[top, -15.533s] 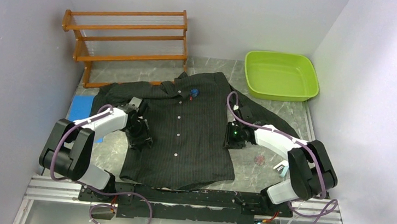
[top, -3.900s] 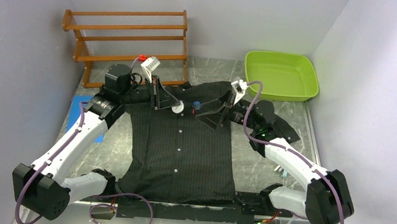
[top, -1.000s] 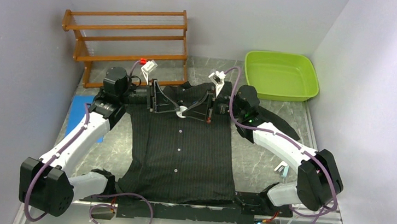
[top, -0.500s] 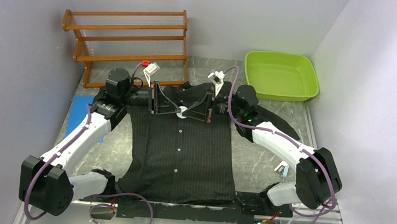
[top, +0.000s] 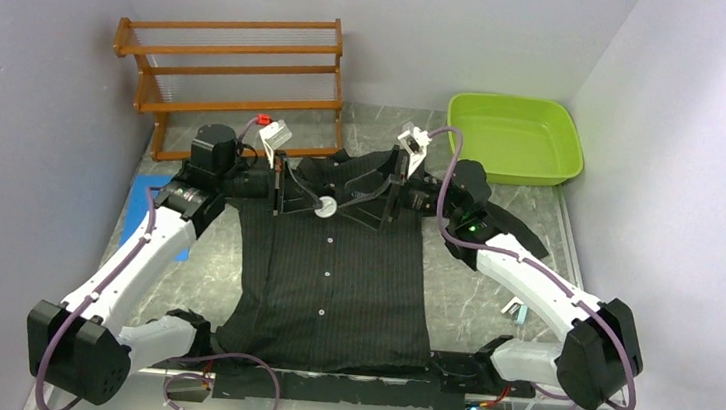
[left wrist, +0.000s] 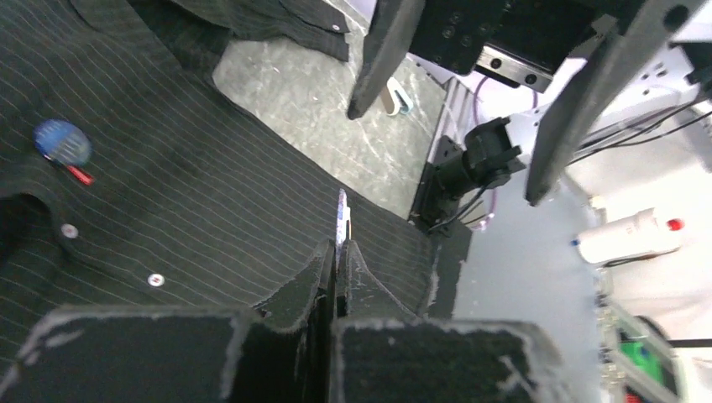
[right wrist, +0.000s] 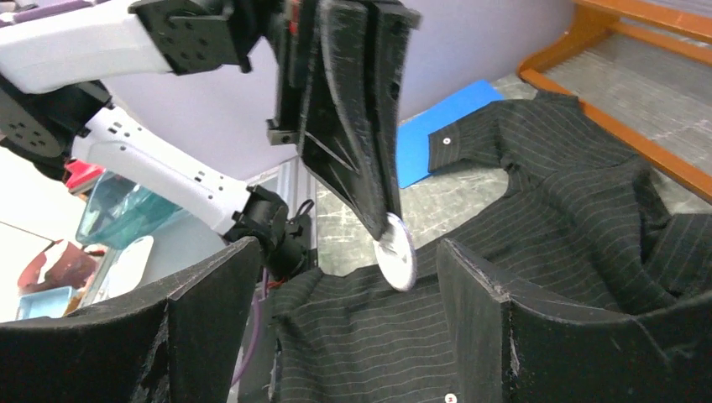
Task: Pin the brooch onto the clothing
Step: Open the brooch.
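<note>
Top, left-wrist and right-wrist views. The grey table (top: 475,301) was walled in on the left, back and right. Its far edge carried a wooden rack (top: 237,62) and a green basin (top: 465,147). Bare surface lay either side of the clothing (top: 332,272), which was spread flat mid-table, collar away from the arm bases. A blue sheet (top: 146,194) lay beside its left sleeve.

Both arms met above the chest. The left gripper (top: 317,201) was clenched on the rim of a round pale brooch (top: 325,204), held clear above the fabric. The right gripper (top: 364,205) faced it, released, one jaw on either side of the disc and touching nothing.

The right wrist view showed the brooch's (right wrist: 396,253) flat face. The left wrist view showed it (left wrist: 342,214) edge-on, and also a blue round badge (left wrist: 61,141) lying on the clothing (left wrist: 210,185) near the placket. That badge could not be made out from above.
</note>
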`<state>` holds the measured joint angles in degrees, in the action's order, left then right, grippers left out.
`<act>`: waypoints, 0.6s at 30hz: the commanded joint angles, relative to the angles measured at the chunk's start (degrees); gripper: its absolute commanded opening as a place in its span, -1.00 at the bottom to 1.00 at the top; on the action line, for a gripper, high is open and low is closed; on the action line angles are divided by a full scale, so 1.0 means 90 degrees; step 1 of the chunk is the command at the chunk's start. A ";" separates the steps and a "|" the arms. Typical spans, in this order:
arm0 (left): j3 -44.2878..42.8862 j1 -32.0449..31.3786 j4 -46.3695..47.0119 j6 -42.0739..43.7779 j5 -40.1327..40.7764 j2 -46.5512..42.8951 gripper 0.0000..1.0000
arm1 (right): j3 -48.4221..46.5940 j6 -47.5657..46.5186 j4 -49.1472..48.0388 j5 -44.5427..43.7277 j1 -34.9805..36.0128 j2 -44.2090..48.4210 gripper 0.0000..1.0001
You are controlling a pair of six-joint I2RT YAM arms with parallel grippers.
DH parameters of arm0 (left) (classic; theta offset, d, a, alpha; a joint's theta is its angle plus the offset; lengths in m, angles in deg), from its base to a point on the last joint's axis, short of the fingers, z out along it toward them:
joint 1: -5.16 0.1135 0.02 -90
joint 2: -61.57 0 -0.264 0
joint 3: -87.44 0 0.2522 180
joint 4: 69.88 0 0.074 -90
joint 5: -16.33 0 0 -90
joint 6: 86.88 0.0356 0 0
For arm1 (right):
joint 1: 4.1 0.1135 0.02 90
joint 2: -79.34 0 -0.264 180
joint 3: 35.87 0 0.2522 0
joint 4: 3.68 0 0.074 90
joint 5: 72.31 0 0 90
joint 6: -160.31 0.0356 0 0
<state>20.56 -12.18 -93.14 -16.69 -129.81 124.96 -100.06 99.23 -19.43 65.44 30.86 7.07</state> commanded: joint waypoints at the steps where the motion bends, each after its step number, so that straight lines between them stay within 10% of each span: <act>1: -0.0547 -0.0010 -0.0682 0.1472 0.0056 -0.0235 -0.95 | -0.0268 -0.0316 0.0411 -0.0376 0.0017 0.0116 0.62; 12: -0.0525 -0.0016 -0.0226 0.1299 -0.0474 -0.0201 -0.95 | -0.0934 -0.0788 0.1247 -0.0495 0.0444 -0.0319 0.55; 18: -0.0474 -0.0016 -0.0306 0.1312 -0.0348 -0.0333 -0.95 | -0.1385 -0.0979 0.1606 -0.0397 0.0606 -0.0808 0.07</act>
<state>16.34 -12.18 -97.66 -5.11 -131.87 123.91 -108.59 92.79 -7.09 61.66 35.52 1.97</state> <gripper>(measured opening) 0.044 0.627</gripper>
